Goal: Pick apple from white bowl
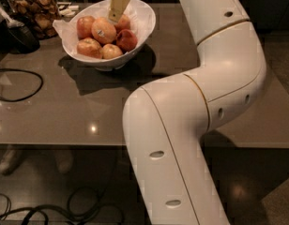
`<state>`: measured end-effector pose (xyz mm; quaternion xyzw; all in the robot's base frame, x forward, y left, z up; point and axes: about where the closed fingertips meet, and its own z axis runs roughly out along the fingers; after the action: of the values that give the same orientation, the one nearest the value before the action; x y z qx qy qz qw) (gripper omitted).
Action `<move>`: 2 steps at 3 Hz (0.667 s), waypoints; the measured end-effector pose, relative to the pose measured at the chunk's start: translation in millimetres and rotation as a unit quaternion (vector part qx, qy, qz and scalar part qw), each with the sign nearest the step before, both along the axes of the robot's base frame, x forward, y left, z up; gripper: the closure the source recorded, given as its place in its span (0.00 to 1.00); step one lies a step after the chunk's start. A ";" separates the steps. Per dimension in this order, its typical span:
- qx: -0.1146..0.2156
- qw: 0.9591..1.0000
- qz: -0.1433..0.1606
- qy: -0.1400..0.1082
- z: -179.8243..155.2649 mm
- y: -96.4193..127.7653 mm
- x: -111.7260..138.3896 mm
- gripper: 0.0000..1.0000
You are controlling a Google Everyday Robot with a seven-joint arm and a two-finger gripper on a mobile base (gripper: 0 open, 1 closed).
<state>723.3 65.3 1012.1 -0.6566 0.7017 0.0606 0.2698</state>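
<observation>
Camera view has the gripper (115, 14) hanging over the bowl (143, 36) near the table's (88, 102) far left corner, tip just beside the apple (103, 30), which sits on top of the pile. Probably lining up a grab. Can't tell if it's open or closed.

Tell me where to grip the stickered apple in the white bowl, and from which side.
Probably grip the apple across its upper flanks from straight above: it sits highest in the white bowl, other apples crowding its sides. The gripper hangs at its upper edge.
</observation>
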 end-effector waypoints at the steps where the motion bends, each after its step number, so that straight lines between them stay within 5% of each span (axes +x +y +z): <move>1: -0.010 1.000 0.000 -0.004 -0.3 -3.2 1.1 0.31; 2: -0.023 1.000 0.005 -0.008 -2.6 0.2 2.2 0.31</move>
<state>725.4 65.5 1009.6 -0.6668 0.6971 0.0407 0.2602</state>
